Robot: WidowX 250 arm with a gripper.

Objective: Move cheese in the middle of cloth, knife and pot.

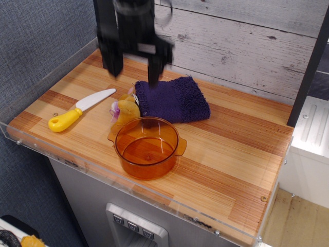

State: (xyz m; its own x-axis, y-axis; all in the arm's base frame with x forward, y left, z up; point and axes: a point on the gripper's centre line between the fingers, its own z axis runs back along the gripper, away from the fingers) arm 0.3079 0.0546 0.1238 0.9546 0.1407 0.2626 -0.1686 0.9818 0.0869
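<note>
The cheese (pixel 126 109), a yellow-orange lump with a pale purple-and-white tuft, lies on the wooden table between the knife (pixel 79 109), the dark purple cloth (pixel 172 99) and the amber pot (pixel 147 146). It touches the cloth's left edge and sits just behind the pot's rim. My gripper (pixel 132 72) is open and empty, raised well above the cheese, blurred by motion, its fingers spread wide.
The wooden table (pixel 231 154) has a clear plastic rim along its left and front edges. A grey plank wall (pixel 247 46) stands behind. A white ledge (pixel 313 128) lies to the right, past a dark post.
</note>
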